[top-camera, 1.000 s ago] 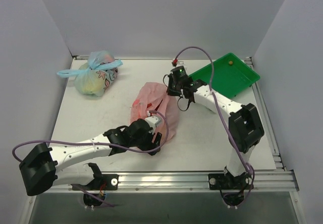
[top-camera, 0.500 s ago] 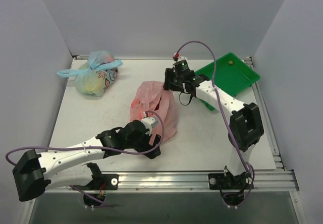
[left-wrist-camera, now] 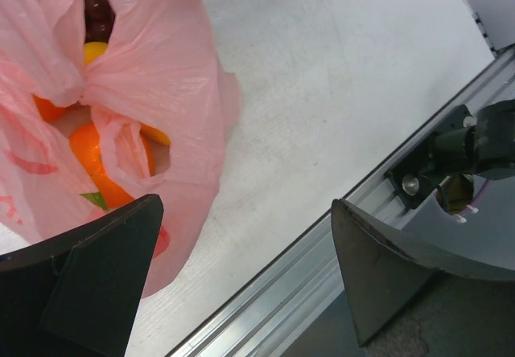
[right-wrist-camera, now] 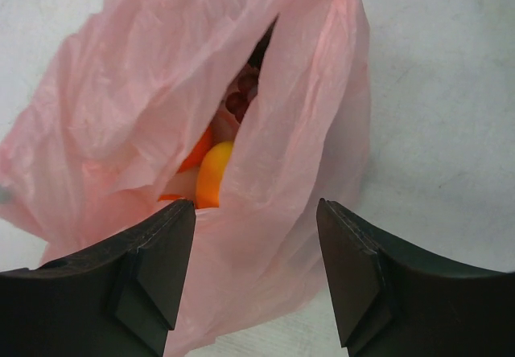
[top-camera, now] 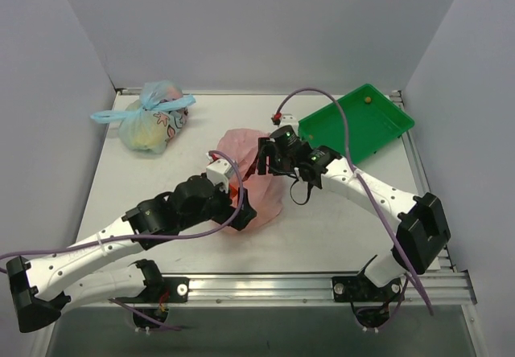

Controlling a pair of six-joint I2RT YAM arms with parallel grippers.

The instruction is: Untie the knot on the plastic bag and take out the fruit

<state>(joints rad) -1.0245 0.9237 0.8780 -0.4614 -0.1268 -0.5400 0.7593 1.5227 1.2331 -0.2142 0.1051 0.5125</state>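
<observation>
Bright, even, diffuse overhead light; shadows soft and faint on table point(top-camera: 145, 172). Wrist views: fingers point(right-wrist-camera: 153, 276) dark, soft-edged; bag point(right-wrist-camera: 145, 100) fairly sharp, lit through

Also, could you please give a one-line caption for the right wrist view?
The open right gripper hovers above the gaping pink plastic bag, fruit visible inside.
</observation>
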